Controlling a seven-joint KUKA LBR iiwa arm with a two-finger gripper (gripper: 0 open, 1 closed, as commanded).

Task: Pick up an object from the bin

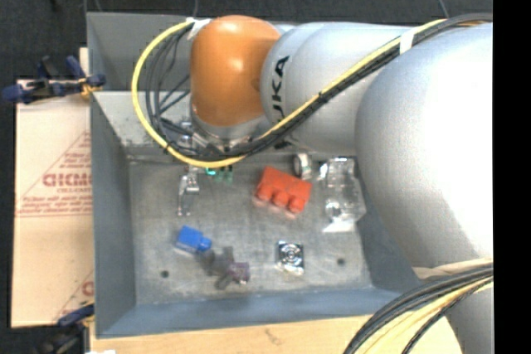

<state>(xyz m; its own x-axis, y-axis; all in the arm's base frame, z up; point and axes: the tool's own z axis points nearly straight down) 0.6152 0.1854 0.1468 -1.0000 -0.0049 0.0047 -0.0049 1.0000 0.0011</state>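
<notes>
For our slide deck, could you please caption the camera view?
The gripper hangs in the grey bin beside a small blue block, with a red brick nearby.

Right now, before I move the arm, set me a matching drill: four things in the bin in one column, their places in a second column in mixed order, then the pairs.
Things
1. red block
2. blue block
3. clear piece
4. shiny piece

Places
A. right side of the bin, next to the arm
B. left part of the bin, up-left of the dark piece
C. lower in the view, straight below the red block
D. middle of the bin

Pairs: 1-D, 2-B, 3-A, 4-C
</notes>
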